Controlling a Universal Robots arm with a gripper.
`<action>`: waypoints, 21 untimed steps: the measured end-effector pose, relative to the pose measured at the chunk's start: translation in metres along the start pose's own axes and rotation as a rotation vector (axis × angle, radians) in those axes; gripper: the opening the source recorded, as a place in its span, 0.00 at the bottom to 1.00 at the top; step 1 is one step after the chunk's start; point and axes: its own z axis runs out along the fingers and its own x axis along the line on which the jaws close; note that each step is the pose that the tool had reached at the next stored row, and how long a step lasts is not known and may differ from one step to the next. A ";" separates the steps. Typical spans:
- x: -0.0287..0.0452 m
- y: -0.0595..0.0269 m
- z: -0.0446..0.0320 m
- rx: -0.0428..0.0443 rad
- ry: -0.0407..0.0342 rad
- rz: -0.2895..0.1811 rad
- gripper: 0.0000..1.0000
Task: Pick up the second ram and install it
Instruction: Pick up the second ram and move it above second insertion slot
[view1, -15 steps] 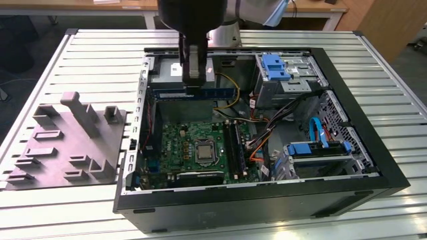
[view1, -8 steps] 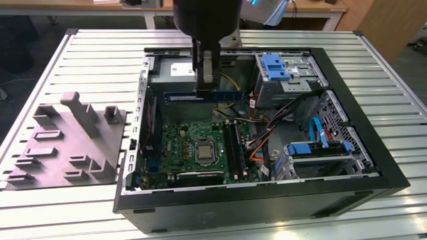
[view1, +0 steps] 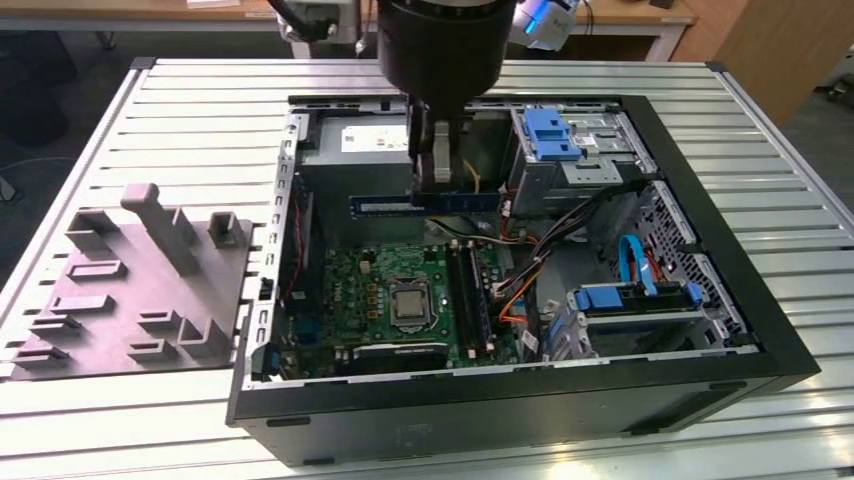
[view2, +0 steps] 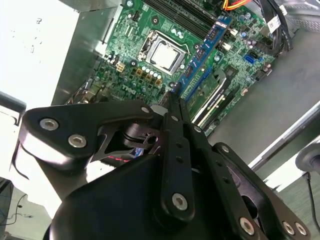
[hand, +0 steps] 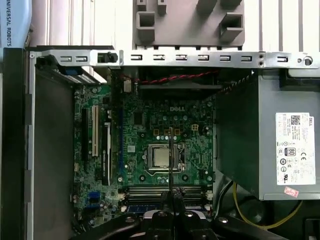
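Cannot see the middle of the second ram in the exterior view, covered by the clamped gripper, nor its wrist-side end in the second wrist view, behind the linkage. Cannot see the whole grey fixture tray, cropped ahead of the fingertips in the first wrist view.

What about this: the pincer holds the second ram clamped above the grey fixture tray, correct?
No. The pincer holds the second ram clamped above the motherboard inside the open case, as the exterior view shows; the grey fixture tray lies at the exterior view's left.
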 end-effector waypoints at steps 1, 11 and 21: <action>0.0000 -0.0008 0.0018 -0.0009 0.0000 0.000 0.11; -0.0042 -0.0021 0.0201 -0.0038 0.0001 0.000 0.11; -0.0052 -0.0025 0.0383 -0.0073 0.0002 0.000 0.11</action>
